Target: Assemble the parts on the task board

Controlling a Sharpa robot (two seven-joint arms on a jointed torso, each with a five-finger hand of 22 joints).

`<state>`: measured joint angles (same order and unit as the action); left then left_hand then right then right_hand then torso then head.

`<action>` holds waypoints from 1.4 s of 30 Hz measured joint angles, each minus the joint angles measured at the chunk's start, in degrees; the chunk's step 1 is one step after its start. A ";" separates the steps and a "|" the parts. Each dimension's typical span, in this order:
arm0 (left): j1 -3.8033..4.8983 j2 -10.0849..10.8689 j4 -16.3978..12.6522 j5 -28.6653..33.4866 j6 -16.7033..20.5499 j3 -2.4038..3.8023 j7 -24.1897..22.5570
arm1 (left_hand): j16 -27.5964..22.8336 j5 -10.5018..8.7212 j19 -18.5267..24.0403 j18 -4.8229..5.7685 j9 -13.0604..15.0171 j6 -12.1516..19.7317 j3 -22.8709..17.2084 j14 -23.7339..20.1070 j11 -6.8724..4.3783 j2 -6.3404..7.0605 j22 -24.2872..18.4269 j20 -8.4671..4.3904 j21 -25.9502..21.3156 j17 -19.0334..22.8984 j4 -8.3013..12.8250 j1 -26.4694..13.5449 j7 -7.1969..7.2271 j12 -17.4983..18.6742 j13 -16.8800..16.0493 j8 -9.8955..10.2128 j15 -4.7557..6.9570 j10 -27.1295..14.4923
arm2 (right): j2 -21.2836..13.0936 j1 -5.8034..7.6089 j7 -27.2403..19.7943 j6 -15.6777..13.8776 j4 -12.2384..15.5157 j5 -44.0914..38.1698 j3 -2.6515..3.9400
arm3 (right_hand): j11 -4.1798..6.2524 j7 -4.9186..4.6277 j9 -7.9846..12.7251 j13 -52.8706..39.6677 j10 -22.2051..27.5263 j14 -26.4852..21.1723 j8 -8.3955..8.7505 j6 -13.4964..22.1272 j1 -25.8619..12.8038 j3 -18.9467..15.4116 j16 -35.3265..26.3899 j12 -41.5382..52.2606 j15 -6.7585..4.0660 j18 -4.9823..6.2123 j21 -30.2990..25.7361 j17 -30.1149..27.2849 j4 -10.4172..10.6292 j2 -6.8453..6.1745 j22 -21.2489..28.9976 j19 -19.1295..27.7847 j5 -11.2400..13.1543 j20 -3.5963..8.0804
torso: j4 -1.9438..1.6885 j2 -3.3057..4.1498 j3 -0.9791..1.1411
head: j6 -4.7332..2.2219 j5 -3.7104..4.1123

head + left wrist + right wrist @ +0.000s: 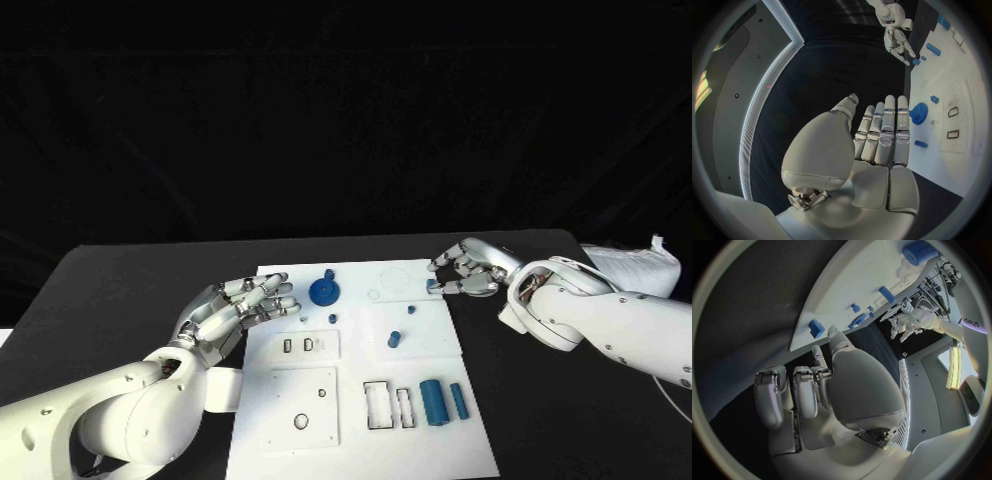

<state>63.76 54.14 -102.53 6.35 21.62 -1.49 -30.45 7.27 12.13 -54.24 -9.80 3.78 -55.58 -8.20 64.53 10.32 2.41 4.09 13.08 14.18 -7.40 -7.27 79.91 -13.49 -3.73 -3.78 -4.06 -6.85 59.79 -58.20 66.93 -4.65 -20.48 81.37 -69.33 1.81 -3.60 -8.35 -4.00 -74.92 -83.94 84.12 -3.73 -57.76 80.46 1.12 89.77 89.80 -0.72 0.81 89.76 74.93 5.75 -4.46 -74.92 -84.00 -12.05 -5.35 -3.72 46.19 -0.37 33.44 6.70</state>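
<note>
Two silver hands hover over the far end of the white task board [361,400], which lies lengthwise on the black table [130,290]. The left hand [238,310] hangs at the board's left edge with its fingers [882,135] stretched out side by side and nothing between them. Just beyond its fingertips stands a round blue gear [326,291] with a small knob behind it (the left wrist view shows it close to the fingertips, apart from them). The right hand [469,268] sits at the board's far right corner, fingers curled in toward a small blue block [434,285] at the board's edge; whether they actually pinch it, I cannot tell. Several more blue parts lie on the board: a short peg [394,340] near the middle, a thick cylinder [431,401] and a slimmer bar [459,401] side by side toward the near end, next to two dark rectangular outlines [389,405].
</note>
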 measured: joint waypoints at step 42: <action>-0.01 0.08 0.12 0.00 -0.09 -0.01 0.09 | 0.00 0.00 0.00 0.00 0.00 0.00 -0.19 0.00 0.00 -0.16 -0.05 0.00 0.00 -0.01 0.18 0.16 0.00 0.00 -0.01 0.00 0.00 0.00 | 2.97 -0.59 -0.20 1.71 -3.64 -1.68 0.11 | 0.94 1.63 -0.39 -0.07 -0.11 -0.19 -0.60 -5.51 2.71 3.73 0.00 0.01 -0.62 0.00 0.00 -0.03 -2.42 4.40 -0.03 0.00 4.64 0.43 | -0.03 -0.07 -0.12 | 0.64 -0.16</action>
<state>63.75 54.22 -102.42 6.35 21.53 -1.49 -30.36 7.27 12.13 -54.24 -9.79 3.78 -55.58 -8.39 64.53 10.32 2.25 4.05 13.08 14.19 -7.41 -7.09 80.07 -13.49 -3.73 -3.79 -4.06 -6.85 59.79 -55.23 66.35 -4.84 -18.77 77.73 -71.01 1.93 -2.66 -6.72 -4.40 -74.99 -84.05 83.93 -4.33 -63.27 83.16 4.86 89.77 89.81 -1.35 0.81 89.76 74.90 3.32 -0.06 -74.95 -84.00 -7.41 -4.92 -3.75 46.12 -0.49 34.08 6.53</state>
